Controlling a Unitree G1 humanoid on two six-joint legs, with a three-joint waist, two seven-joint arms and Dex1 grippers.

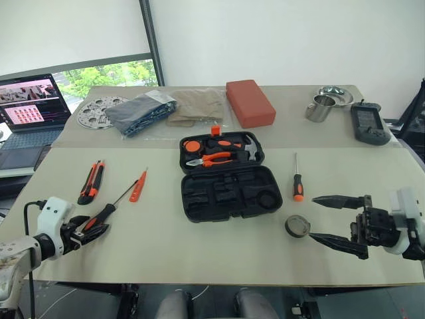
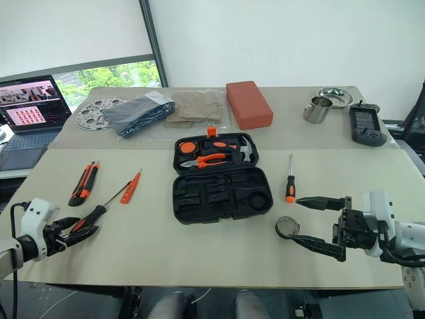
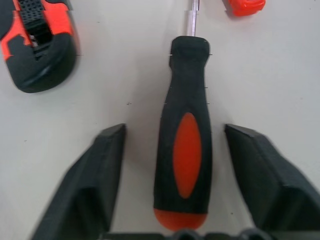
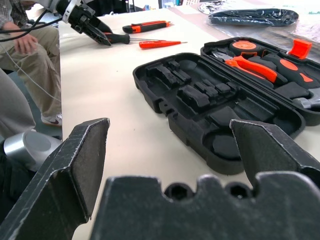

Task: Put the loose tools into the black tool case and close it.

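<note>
The black tool case (image 1: 229, 194) lies open at the table's middle. Its far half holds pliers and other orange-and-black tools, and its near half has empty slots. At the left lie a utility knife (image 1: 91, 181), a slim orange screwdriver (image 1: 137, 186) and a long-shafted screwdriver (image 1: 109, 211). My left gripper (image 3: 175, 130) is open, with a finger on each side of that screwdriver's handle (image 3: 185, 145) and a gap at both. A second screwdriver (image 1: 297, 178) and a grey roll (image 1: 297, 226) lie right of the case. My right gripper (image 1: 312, 218) stands open and empty beside the roll, pointing left.
Along the back are a red-brown block (image 1: 250, 102), a steel cup (image 1: 320, 107), a handheld device (image 1: 369, 123), bagged cloth (image 1: 141, 111) and a metal disc (image 1: 96, 109). A laptop (image 1: 30, 109) stands far left. A seated person (image 4: 25, 45) is beyond the table's left end.
</note>
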